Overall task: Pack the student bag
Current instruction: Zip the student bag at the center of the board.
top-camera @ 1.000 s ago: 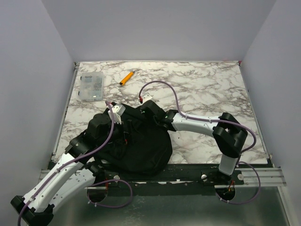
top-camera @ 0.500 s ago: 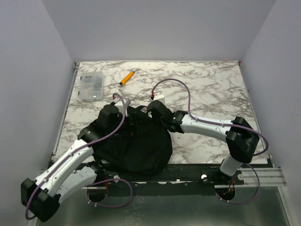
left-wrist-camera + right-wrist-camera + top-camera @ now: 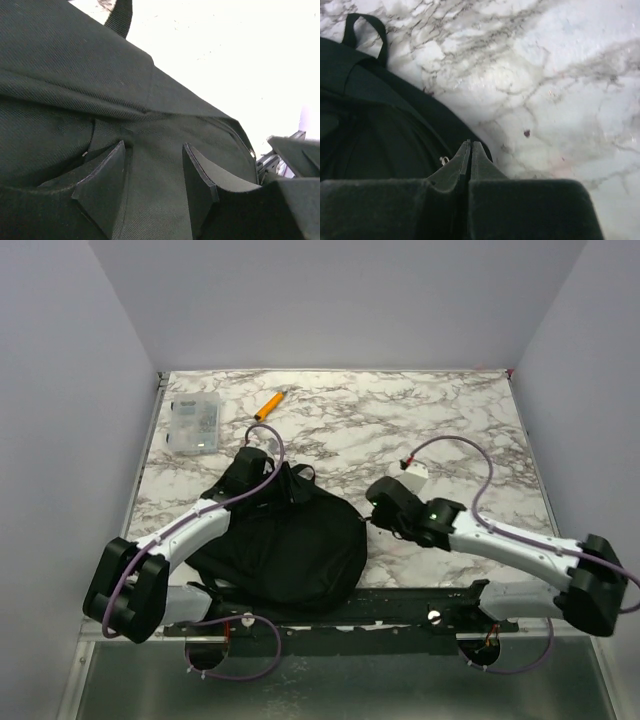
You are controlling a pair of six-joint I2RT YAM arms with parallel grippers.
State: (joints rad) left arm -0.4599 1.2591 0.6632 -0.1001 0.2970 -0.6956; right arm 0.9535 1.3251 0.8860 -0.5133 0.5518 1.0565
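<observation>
Top view only: a clear plastic box [image 3: 193,425] and an orange marker [image 3: 268,405] lie at the far left of the marble table [image 3: 450,430]. The student bag [image 3: 285,550] lies near-left. Left wrist view: the left gripper [image 3: 152,150] has its fingers spread over the bag fabric. Right wrist view: the right gripper [image 3: 471,145] is pinched shut on the zip end at the bag's right edge.

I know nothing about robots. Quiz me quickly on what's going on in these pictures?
1. What colour is the pen on the table?
2. True or false: the right gripper is shut.
3. The left gripper hangs over: A the bag, B the pen, C bare table.
Key: 1 orange; 2 true; 3 A.
</observation>
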